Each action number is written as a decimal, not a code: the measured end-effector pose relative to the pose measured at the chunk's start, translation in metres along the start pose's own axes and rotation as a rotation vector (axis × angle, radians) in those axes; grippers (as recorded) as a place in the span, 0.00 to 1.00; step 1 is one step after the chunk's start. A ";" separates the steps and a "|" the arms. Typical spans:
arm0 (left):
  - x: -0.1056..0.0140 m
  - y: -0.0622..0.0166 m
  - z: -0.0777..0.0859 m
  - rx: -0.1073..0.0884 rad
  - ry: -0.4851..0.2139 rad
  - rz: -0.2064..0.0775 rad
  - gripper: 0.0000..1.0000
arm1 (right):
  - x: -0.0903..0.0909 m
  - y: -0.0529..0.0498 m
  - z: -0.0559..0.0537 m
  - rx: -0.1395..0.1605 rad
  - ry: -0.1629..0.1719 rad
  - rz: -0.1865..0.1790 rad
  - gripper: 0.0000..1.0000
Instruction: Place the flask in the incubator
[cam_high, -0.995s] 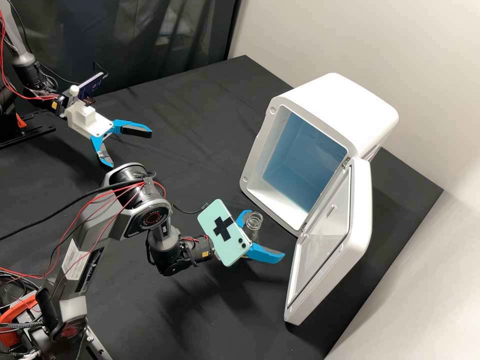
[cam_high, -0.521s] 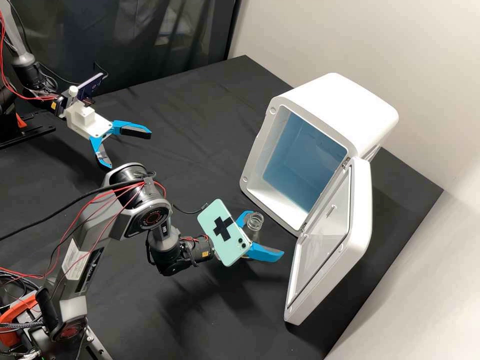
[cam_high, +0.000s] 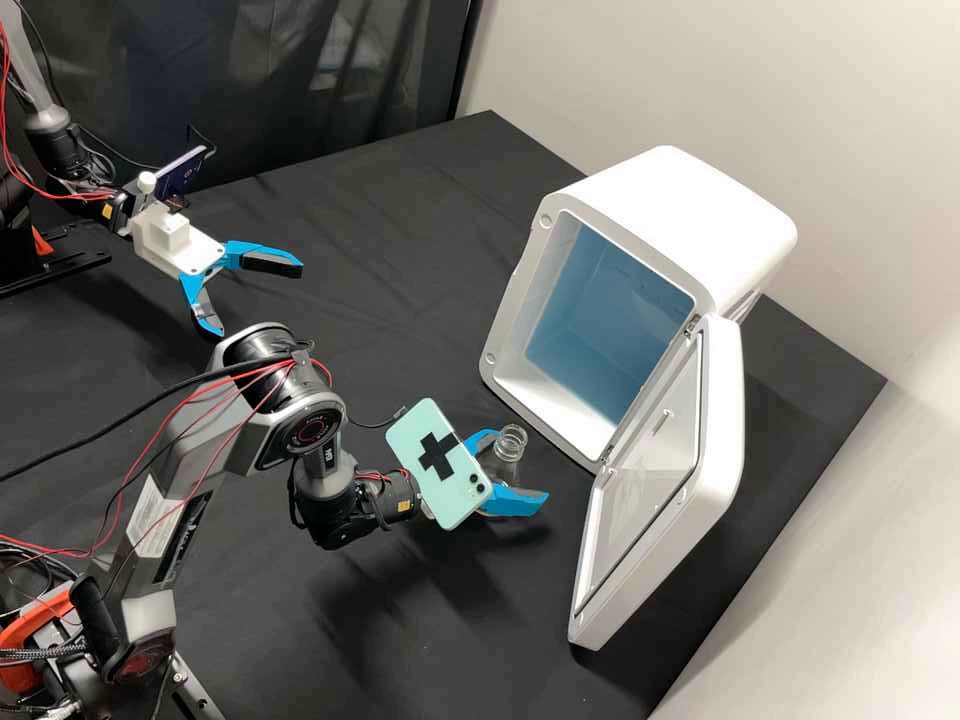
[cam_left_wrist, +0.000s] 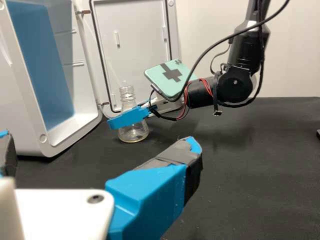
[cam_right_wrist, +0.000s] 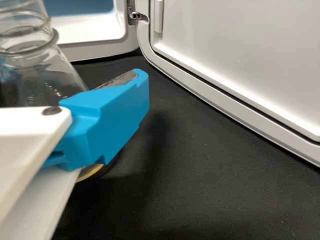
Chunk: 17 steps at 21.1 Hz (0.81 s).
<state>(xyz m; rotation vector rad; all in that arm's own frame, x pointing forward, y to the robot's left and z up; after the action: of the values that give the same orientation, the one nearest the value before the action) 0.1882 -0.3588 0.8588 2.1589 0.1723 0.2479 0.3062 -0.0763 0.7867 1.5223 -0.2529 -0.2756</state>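
Observation:
A clear glass flask (cam_high: 510, 443) stands upright on the black bench just in front of the white incubator (cam_high: 680, 210). The incubator's blue inside is open towards the arms, and its door (cam_high: 660, 470) is swung wide. My right gripper (cam_high: 512, 467) is shut on the flask, one blue finger on each side of its body. In the right wrist view a blue finger (cam_right_wrist: 110, 115) presses against the flask (cam_right_wrist: 35, 65). The left wrist view has the flask (cam_left_wrist: 131, 131) behind a right finger (cam_left_wrist: 127, 119). My left gripper (cam_high: 255, 298) hangs open over the bench's far left, holding nothing.
A mint-green phone (cam_high: 440, 462) with a black cross is mounted on the right wrist. The open door (cam_right_wrist: 240, 60) stands close beside the right gripper. Red and black cables trail from the right arm (cam_high: 270, 420). The bench edge runs just past the incubator.
The right gripper's fingers have drawn together around the flask, and the wrist shifted slightly left. The left arm has stayed put.

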 end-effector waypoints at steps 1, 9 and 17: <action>0.000 0.0002 -0.001 0.000 0.005 0.001 1.00 | 0.000 0.000 0.000 0.000 0.001 -0.001 0.00; -0.001 0.0005 -0.003 -0.001 0.017 0.003 1.00 | 0.000 0.000 -0.001 0.006 0.002 -0.002 0.00; -0.001 0.0008 -0.005 -0.002 0.024 0.004 1.00 | 0.000 -0.002 -0.002 0.013 -0.001 0.001 0.00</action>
<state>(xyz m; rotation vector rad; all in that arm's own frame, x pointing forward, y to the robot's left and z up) 0.1859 -0.3557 0.8619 2.1555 0.1810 0.2760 0.3065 -0.0744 0.7848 1.5347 -0.2568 -0.2749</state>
